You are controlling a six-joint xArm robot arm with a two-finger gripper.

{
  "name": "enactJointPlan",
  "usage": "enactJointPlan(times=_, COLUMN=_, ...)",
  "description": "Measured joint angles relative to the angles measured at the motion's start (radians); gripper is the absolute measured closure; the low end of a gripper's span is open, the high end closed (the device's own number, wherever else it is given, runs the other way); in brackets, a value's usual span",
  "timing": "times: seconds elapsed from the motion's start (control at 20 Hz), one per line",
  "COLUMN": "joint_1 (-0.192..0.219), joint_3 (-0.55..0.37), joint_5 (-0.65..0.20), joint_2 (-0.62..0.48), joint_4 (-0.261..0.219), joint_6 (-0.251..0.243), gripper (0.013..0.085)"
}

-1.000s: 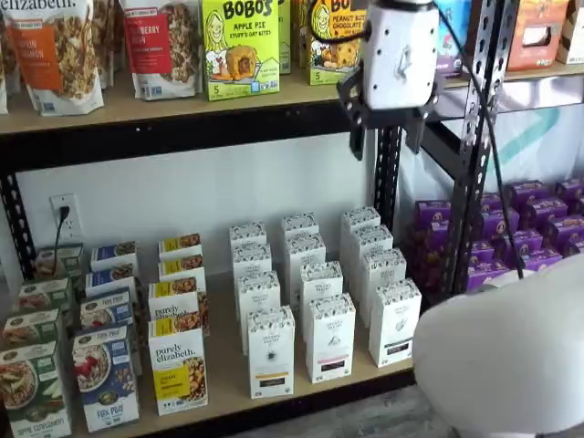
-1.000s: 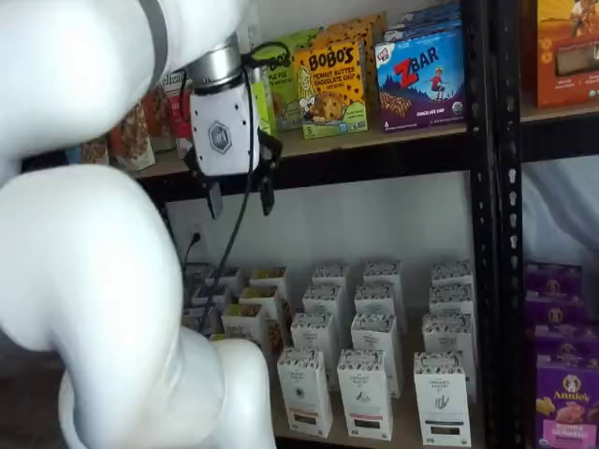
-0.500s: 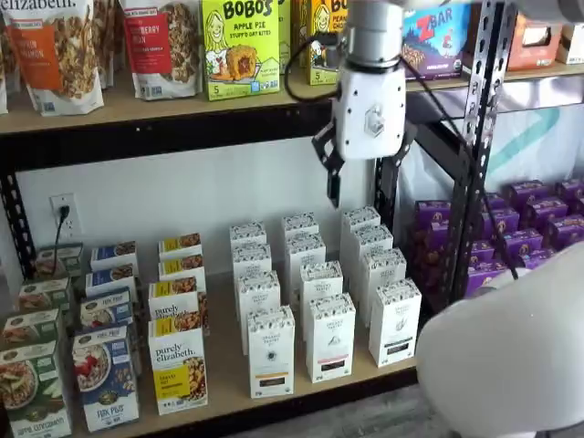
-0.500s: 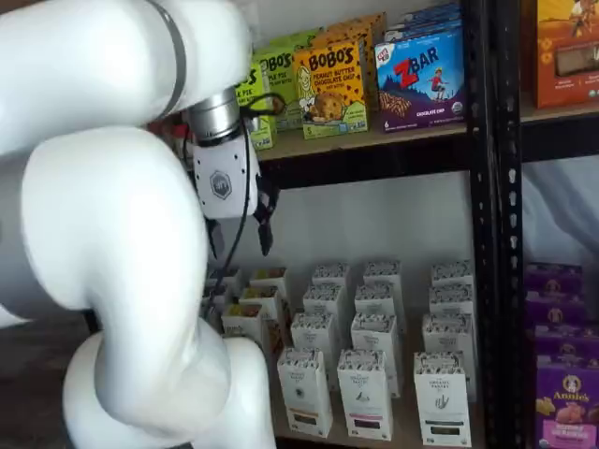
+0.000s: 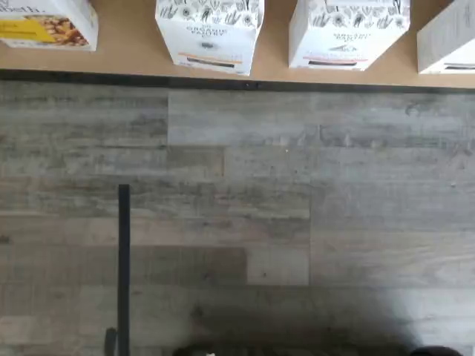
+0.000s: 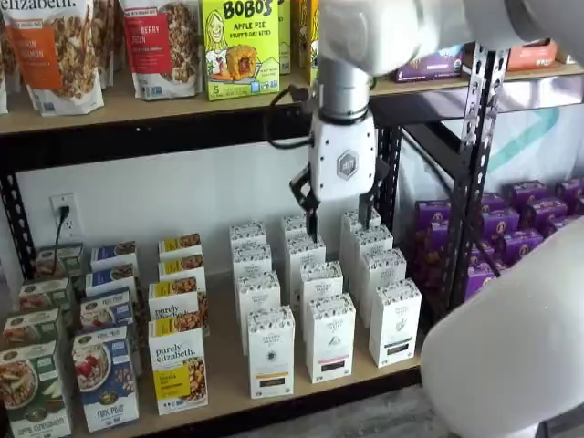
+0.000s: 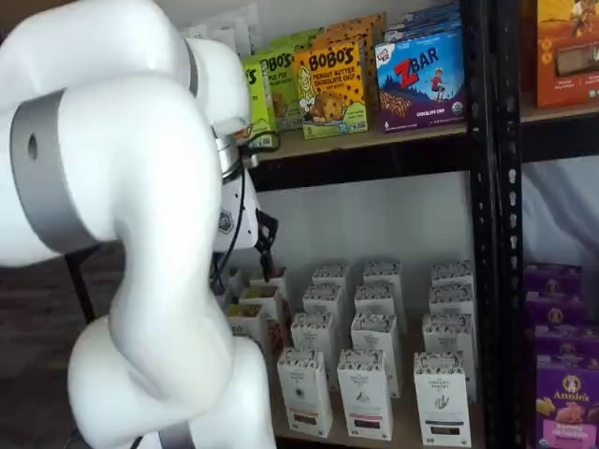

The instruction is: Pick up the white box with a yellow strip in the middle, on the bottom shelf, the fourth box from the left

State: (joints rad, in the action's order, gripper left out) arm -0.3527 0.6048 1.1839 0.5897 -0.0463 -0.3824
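big white arm (image 7: pixel 131 234) fills the whole left half of this shelf view, elbow bulging toward the camera. behind it you can just catch the gripper (image 7: pixel 245 245), white body with one black finger (image 7: pixel 266 245) showing, so no way to say if there's a gap between the fingers. it hangs in front of the white wall, above the back rows of cartons. the white box (image 7: pixel 304 393) stands front left of the white cartons on the bottom shelf (image 7: pixel 402 432), untouched, just beside a near twin (image 7: pixel 366 394). up top: bobo's boxes (image 7: pixel 330 86) and a zbar box (image 7: pixel 421 79).
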Motion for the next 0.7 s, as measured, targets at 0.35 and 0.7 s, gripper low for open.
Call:
enactJointPlan(times=0.35, joint_1=-0.022, joint_3=-0.02, joint_5=-0.179, joint_2=-0.123, joint_4=-0.012, joint_6=-0.037, gripper=0.013)
enactJointPlan(times=0.7, joint_1=-0.023, joint_3=0.012, joint_5=-0.304, joint_2=-0.273, joint_4=-0.027, joint_6=-0.052, gripper=0.013)
